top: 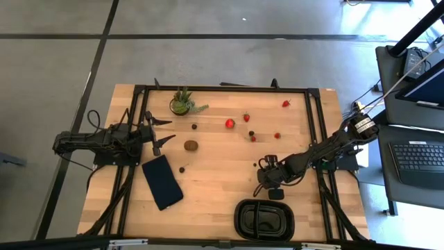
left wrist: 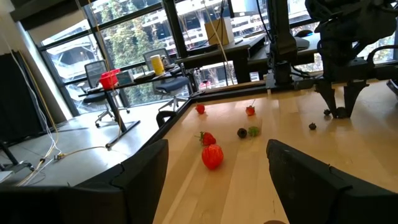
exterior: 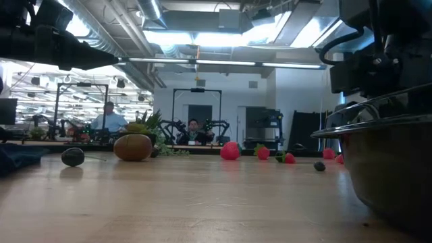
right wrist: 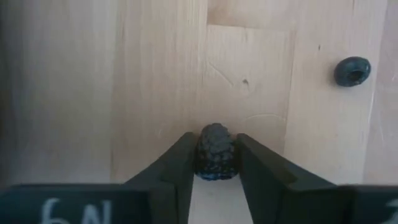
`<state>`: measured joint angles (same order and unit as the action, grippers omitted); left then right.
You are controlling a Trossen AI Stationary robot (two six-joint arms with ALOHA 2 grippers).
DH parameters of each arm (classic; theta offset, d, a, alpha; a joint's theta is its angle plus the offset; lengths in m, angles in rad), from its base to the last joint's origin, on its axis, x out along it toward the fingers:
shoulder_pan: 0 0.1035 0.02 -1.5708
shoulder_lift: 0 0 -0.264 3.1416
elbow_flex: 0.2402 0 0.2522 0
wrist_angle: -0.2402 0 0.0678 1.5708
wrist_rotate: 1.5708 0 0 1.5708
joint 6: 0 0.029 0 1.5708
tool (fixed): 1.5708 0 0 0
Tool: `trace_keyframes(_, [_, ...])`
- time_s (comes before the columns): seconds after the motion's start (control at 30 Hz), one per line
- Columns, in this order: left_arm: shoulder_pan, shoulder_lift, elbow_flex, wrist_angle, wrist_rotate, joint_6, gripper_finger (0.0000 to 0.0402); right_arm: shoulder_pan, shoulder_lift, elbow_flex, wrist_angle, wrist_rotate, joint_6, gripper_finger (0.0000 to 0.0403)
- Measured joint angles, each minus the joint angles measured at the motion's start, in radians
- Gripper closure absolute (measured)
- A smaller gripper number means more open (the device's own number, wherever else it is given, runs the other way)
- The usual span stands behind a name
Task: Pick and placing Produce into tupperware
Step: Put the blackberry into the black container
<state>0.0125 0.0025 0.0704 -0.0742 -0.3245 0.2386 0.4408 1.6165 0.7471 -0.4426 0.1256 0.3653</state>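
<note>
High view: the right gripper [top: 266,175] sits low in the lower right of the table, just above the tupperware [top: 264,219], which lies at the bottom edge. The left gripper [top: 161,132] waits at the left side, fingers spread open and holding nothing, near the potted plant [top: 182,103] and above the navy slab [top: 162,182]. The kiwi [top: 191,145] lies left of centre, a big strawberry [top: 229,123] at upper centre, smaller ones toward the upper right. The short bare stretch between right gripper and tray looks free for the carry.

Low view: the tupperware wall [exterior: 385,162] fills the right edge; the kiwi [exterior: 132,146] and a dark berry [exterior: 73,156] rest at left, strawberries [exterior: 230,150] in a row mid-frame. People sit at desks far behind.

Left wrist view: open fingers [left wrist: 311,174] frame the strawberry [left wrist: 212,155] on bare wood; the table edge runs diagonally at left, so the open room lies rightward.

Right wrist view: the fingers [right wrist: 177,171] are closed on a dark bumpy berry [right wrist: 216,152], pinched at its sides, probably so it will not roll on lifting. A second round berry [right wrist: 353,70] lies well apart at upper right, clear of the lift
</note>
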Motion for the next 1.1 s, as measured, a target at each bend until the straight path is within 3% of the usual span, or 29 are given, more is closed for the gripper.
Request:
trace_keyframes(0.37, [0.0,0.0,0.0,0.0,0.0,0.0,0.0137,-0.003,-0.032,0.023,-0.069,-0.006,0.045,0.0299])
trace_keyframes(0.57, [0.0,0.0,0.0,0.0,0.0,0.0,0.0137,-0.003,-0.05,0.143,-0.19,-0.009,0.048,0.0305])
trace_keyframes(1.1, [0.0,0.0,0.0,0.0,0.0,0.0,0.0137,0.056,-0.053,0.459,-0.215,-0.014,0.02,0.0303])
